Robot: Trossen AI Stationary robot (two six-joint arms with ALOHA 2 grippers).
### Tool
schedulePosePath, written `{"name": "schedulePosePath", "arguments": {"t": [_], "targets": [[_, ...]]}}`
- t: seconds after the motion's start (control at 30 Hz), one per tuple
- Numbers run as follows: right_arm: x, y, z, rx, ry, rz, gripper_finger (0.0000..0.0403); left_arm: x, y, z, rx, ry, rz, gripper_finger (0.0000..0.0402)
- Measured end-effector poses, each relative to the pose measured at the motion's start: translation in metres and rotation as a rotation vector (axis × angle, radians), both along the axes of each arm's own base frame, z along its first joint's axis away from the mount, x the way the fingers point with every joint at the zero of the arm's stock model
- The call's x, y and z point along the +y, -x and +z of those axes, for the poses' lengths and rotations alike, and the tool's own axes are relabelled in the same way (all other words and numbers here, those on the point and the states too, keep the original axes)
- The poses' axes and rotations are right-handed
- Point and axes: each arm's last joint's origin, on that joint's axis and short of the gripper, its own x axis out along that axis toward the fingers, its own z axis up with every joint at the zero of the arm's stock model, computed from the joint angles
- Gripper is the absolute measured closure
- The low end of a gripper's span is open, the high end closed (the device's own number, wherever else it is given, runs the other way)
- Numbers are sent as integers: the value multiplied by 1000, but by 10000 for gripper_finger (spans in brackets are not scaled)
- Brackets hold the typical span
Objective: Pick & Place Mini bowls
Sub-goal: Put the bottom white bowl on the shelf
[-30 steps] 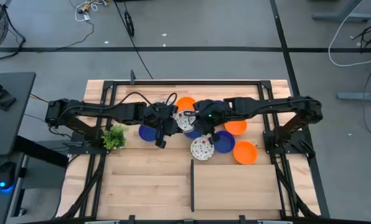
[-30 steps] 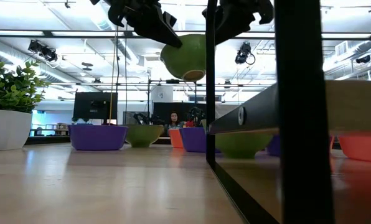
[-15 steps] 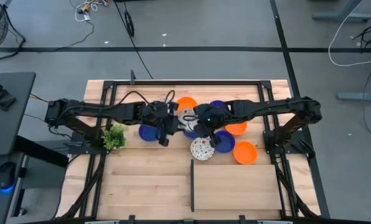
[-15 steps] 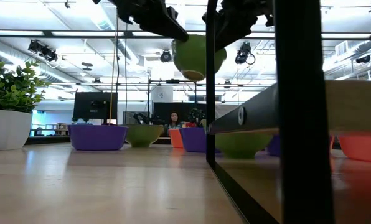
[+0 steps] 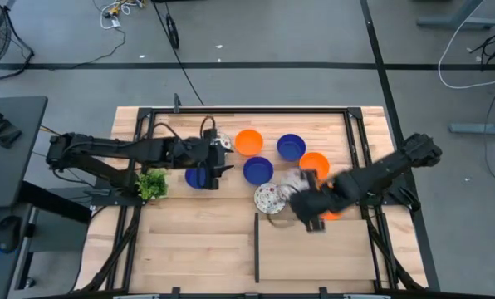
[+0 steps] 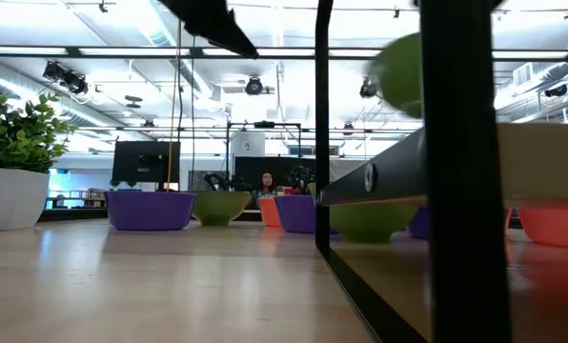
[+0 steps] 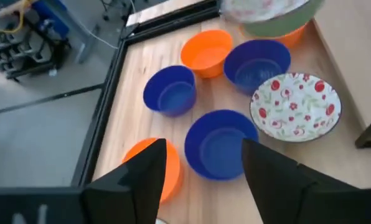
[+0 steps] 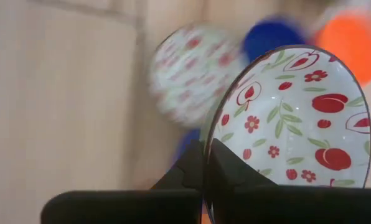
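Observation:
My right gripper (image 8: 204,163) is shut on a white mini bowl with a red fruit pattern (image 8: 291,118), green outside, held high above the table (image 6: 398,71) near the table's right front (image 5: 308,212). My left gripper (image 7: 204,180) stands open above a blue bowl (image 7: 220,143), left of the middle (image 5: 212,173), and touches nothing. On the wood stand two orange bowls (image 5: 248,141) (image 5: 314,164), blue bowls (image 5: 291,147) (image 5: 257,170) (image 5: 198,177) and a second patterned bowl (image 5: 269,198), each on its base. My right gripper pinches the patterned bowl's rim (image 8: 215,140) between its two fingers, one on the inside and one on the outside wall. The bowl is lifted clear of the table and stands tilted on edge, its inside facing the wrist camera.
A potted plant (image 5: 152,183) stands at the left. A raised wooden panel (image 5: 314,249) with a black upright edge (image 5: 257,247) fills the near right. A black frame (image 5: 247,109) runs along the table's far side. Another orange bowl (image 5: 332,214) lies partly under my right arm.
My left gripper has opened, let go of the patterned bowl and drawn back toward the table's left. My right gripper has shut on the bowl's rim, rolled, and swung it quickly toward the table's near right, clear of the table.

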Motion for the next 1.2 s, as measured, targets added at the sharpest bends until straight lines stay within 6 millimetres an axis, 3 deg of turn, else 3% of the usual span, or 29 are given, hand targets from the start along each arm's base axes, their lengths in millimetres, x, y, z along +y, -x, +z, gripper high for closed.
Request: {"name": "schedulePosePath", "arguments": {"t": [0.23,0.47,0.83,1.2], "targets": [[73,48,-2,38,-259,-192,401,-23,7,-37,-7,39,56,233],[120,95,-12,89,-341,-376,401,-46,15,-64,-57,92,70,261],[165,112,-70,261,-192,-472,401,-64,20,-69,-132,97,90,280],[180,129,-82,254,-175,-541,401,-63,20,-69,-134,88,103,280]]}}
